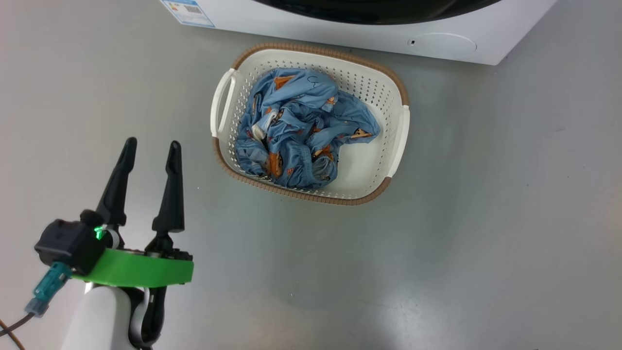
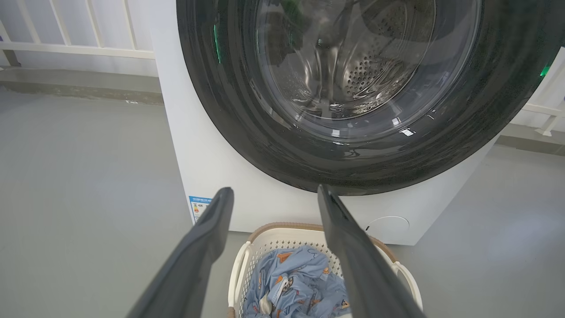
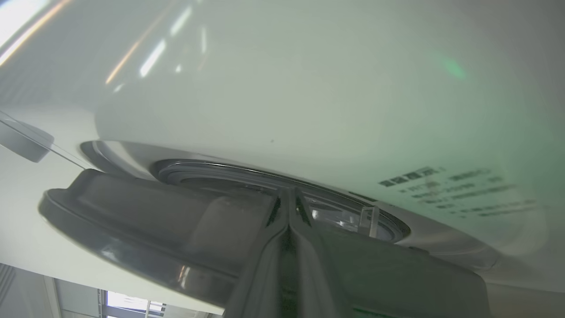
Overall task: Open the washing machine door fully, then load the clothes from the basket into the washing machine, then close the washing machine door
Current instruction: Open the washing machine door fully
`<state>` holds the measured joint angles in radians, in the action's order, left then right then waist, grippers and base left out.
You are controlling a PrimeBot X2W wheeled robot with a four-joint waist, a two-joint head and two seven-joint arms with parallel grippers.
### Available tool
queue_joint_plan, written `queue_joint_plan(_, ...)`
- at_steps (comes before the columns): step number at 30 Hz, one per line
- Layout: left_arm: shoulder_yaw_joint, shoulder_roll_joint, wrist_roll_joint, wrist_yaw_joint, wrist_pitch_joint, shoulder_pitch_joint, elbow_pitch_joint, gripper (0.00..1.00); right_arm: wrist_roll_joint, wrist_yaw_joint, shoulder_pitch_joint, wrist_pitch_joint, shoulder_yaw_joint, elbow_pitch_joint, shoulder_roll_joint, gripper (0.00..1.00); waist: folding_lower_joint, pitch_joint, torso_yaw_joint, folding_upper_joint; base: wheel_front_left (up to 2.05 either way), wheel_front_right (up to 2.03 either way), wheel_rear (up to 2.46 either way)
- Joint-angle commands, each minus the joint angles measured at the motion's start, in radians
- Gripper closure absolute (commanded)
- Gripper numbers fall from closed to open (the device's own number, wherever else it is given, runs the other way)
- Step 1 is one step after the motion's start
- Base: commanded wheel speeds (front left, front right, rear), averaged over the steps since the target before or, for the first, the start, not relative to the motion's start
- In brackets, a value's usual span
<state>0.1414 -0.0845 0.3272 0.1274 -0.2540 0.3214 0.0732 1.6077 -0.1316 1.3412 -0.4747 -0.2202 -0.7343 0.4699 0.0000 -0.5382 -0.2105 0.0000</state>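
Note:
The cream basket [image 1: 396, 141] with a brown rim stands on the floor just in front of the washing machine [image 1: 316, 29]. The light blue printed clothes [image 1: 301, 126] lie bundled in it. My left gripper [image 1: 152, 143] hangs open and empty, left of the basket and nearer to me. From its wrist I see its spread fingers [image 2: 274, 189] aimed at the black-rimmed glass door [image 2: 247, 110], with basket [image 2: 282, 236] and clothes [image 2: 295, 278] below. My right gripper [image 3: 289, 191] is shut, its tips at the gap between the dark door rim [image 3: 132, 238] and the white machine front [image 3: 287, 88].
A blue energy label [image 1: 187, 10] sits at the machine's lower left and a round flap [image 1: 442, 44] at its lower right. Grey floor surrounds the basket on all sides. A white railing [image 2: 66, 44] runs behind the machine.

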Motion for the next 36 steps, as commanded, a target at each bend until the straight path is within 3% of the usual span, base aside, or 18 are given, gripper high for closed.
queue_joint_plan(1, -0.030, -0.020, -0.002, 0.003, -0.008, 0.018, -0.019, 0.00, -0.001, 0.001, 0.019, -0.011, -0.011, 0.018, -0.013, 1.00, 0.0000, -0.001, -0.002, 0.0000, 0.00, 0.00, 0.00)
queue_joint_plan(12, -0.034, -0.013, -0.001, 0.003, -0.008, 0.014, -0.001, 0.00, -0.011, 0.001, 0.010, -0.094, -0.063, -0.016, -0.046, 1.00, 0.0000, 0.030, 0.002, 0.0000, 0.00, 0.00, 0.00)
queue_joint_plan(20, -0.048, -0.022, -0.008, 0.003, -0.008, -0.021, 0.007, 0.00, 0.004, 0.001, -0.103, -0.176, -0.100, 0.014, -0.066, 1.00, 0.0000, 0.105, 0.026, 0.0000, 0.00, 0.00, 0.00)
queue_joint_plan(36, -0.054, -0.039, -0.015, 0.003, -0.008, -0.081, 0.011, 0.00, 0.041, 0.001, -0.276, -0.219, -0.099, 0.103, -0.094, 1.00, 0.0000, 0.198, 0.047, 0.0000, 0.00, 0.00, 0.00)
